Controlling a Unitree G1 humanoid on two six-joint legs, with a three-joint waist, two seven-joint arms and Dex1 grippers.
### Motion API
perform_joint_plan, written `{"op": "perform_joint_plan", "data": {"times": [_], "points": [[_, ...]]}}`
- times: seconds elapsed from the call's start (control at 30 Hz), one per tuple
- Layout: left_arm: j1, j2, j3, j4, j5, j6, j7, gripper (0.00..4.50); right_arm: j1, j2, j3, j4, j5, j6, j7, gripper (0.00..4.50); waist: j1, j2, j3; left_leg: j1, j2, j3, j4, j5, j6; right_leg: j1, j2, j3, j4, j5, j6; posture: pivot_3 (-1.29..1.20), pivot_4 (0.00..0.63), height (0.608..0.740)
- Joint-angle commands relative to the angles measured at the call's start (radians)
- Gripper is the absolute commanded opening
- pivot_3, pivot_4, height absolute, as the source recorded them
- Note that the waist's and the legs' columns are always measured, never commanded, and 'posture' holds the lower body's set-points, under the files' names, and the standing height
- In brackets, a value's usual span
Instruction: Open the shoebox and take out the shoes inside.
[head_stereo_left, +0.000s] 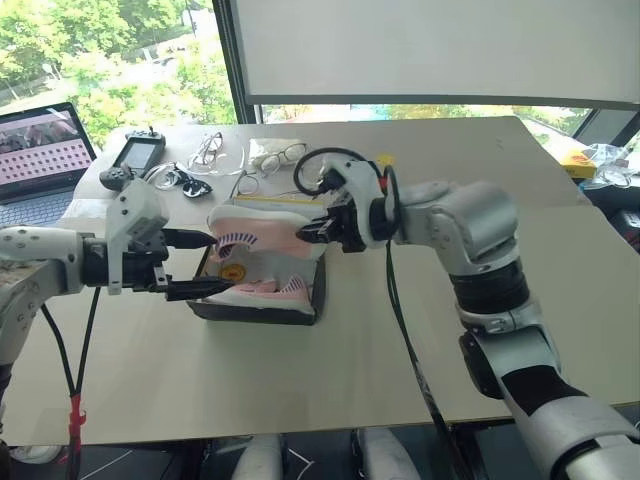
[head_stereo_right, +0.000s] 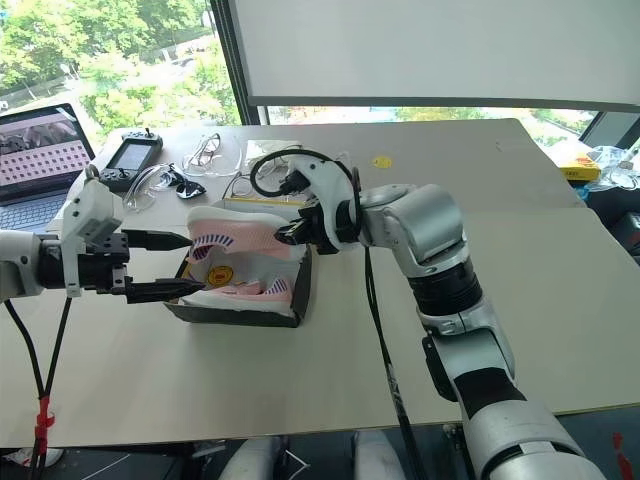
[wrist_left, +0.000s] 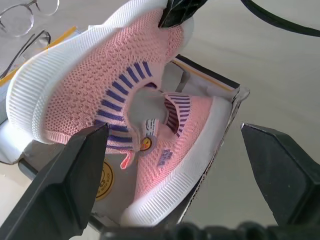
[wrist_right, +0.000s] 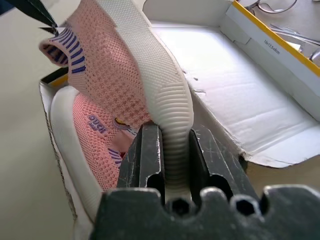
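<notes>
Right hand (wrist_right: 170, 165) we read as clenched on the white sole of one small pink knit shoe (head_stereo_left: 255, 232), lifted above the open grey cardboard shoebox (head_stereo_left: 318, 292) on the counter — second shoe (head_stereo_left: 272, 291) inside. Left hand (head_stereo_left: 195, 263) released beside it.

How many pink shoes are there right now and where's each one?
2. One shoe is lifted above the shoebox, its toe pinched in the right gripper. The other shoe lies inside the shoebox.
</notes>
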Motion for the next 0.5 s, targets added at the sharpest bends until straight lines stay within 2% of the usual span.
{"op": "perform_joint_plan", "data": {"times": [0.03, 0.13, 0.23, 0.37, 0.5], "points": [[-0.034, -0.002, -0.005, 0.004, 0.012, -0.015, -0.011, 4.5, -0.056, -0.005, -0.167, -0.001, 0.07, 0.07, -0.011, 0.26, -0.001, 0.0, 0.0, 0.0, 0.0, 0.0, 0.0, 0.0, 0.0, 0.0, 0.0, 0.0, 0.0, 0.0, 0.0, 0.0, 0.15, 0.74], [-0.037, 0.0, -0.007, 0.009, 0.018, -0.015, -0.019, 4.5, -0.074, -0.089, -0.301, 0.041, 0.127, 0.084, 0.024, 0.26, 0.0, 0.0, 0.0, -0.001, 0.0, 0.0, 0.0, 0.0, 0.0, -0.001, 0.0, 0.0, 0.0, 0.0, 0.0, 0.0, 0.15, 0.74], [-0.033, 0.002, -0.004, 0.013, 0.022, -0.015, -0.025, 4.5, -0.042, -0.202, -0.339, 0.045, 0.181, 0.062, 0.094, 0.26, 0.009, -0.001, 0.001, -0.002, 0.0, 0.0, 0.0, 0.0, 0.0, 0.0, -0.001, -0.001, -0.001, 0.0, 0.0, 0.0, 0.15, 0.74], [-0.027, 0.003, -0.002, 0.017, 0.032, -0.023, -0.034, 4.5, -0.008, -0.318, -0.499, 0.185, 0.266, 0.118, 0.16, 0.26, 0.002, -0.001, 0.001, -0.001, 0.0, 0.001, 0.0, 0.0, 0.0, 0.001, 0.0, 0.0, -0.002, 0.0, 0.0, 0.0, 0.15, 0.74], [-0.051, -0.013, -0.024, 0.039, 0.061, -0.052, -0.027, 4.5, 0.247, -0.427, -0.411, 0.196, 0.241, 0.058, 0.202, 0.26, 0.001, -0.002, 0.001, 0.001, 0.0, 0.002, 0.0, -0.001, 0.001, 0.003, 0.0, 0.001, -0.002, 0.0, 0.0, 0.0, 0.15, 0.74]]}}
